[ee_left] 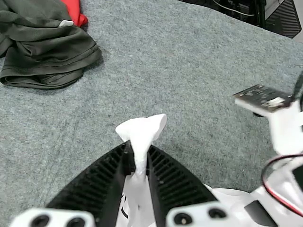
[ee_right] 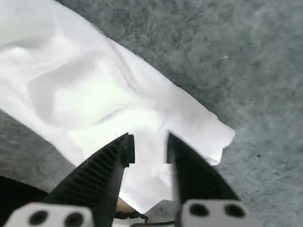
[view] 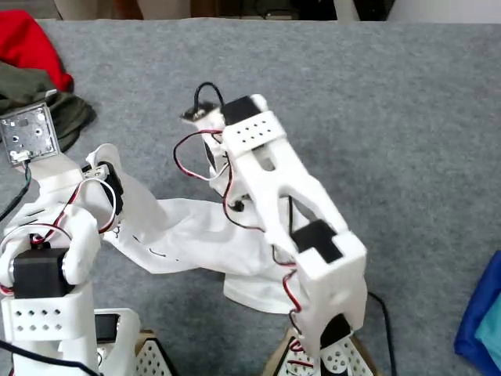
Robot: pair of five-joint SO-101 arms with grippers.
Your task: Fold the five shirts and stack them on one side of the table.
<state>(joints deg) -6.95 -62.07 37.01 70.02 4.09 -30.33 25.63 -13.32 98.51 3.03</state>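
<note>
The left gripper point(ee_left: 138, 150) is shut tight on a bit of the white shirt point(ee_left: 142, 128). A small tip of cloth pokes out past its fingertips. Far ahead of it, on the gray table point(ee_left: 199, 71), a dark green shirt point(ee_left: 42, 52) lies in a heap, with a red shirt point(ee_left: 78, 12) touching it.

The right gripper point(ee_right: 149, 144) is open just a little and holds nothing. The white shirt lies right under it, rumpled, with one end held up by the left gripper. A blue shirt point(view: 481, 313) sits well apart from this gripper.
</note>
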